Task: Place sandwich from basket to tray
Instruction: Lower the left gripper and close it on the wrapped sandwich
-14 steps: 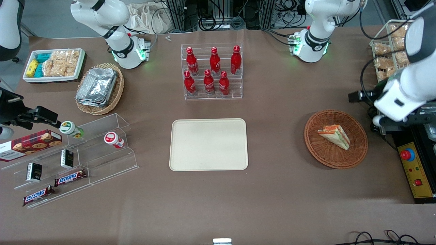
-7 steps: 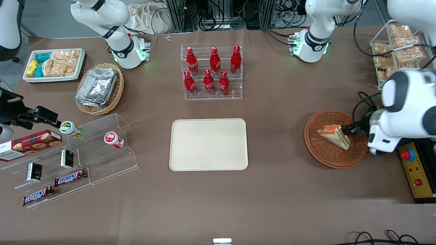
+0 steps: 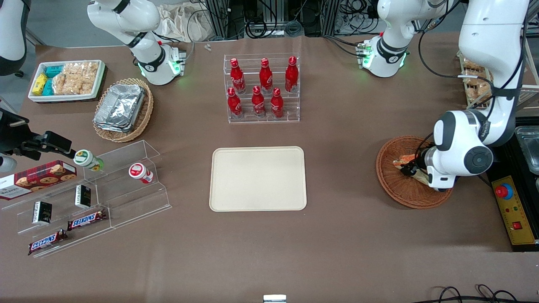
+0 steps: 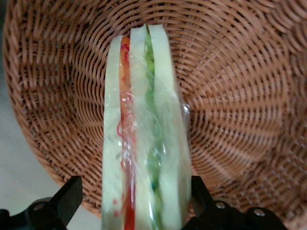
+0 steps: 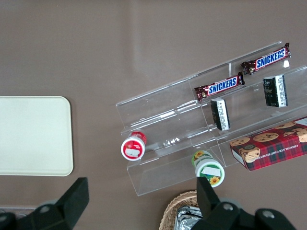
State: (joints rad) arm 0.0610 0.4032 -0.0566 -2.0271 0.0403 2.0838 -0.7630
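Note:
The sandwich (image 3: 402, 160) lies in the round reddish-brown basket (image 3: 393, 187) toward the working arm's end of the table; the arm's wrist covers most of it in the front view. In the left wrist view the sandwich (image 4: 144, 143) shows as a wedge of white bread with orange-red and green filling in clear wrap, resting on the basket's weave (image 4: 230, 96). My gripper (image 4: 135, 199) is low in the basket and open, one black finger (image 4: 71, 197) on each side of the sandwich, with a small gap at one side. The cream tray (image 3: 257, 178) lies flat at the table's middle, with nothing on it.
A clear rack of red bottles (image 3: 262, 88) stands farther from the front camera than the tray. A yellow box with a red button (image 3: 509, 208) sits beside the basket at the table's edge. A wire rack of bagged snacks (image 3: 478, 80) stands at the working arm's end.
The left arm has swung in from the table's edge and come down over the basket. Its gripper now straddles the sandwich, which has not moved.

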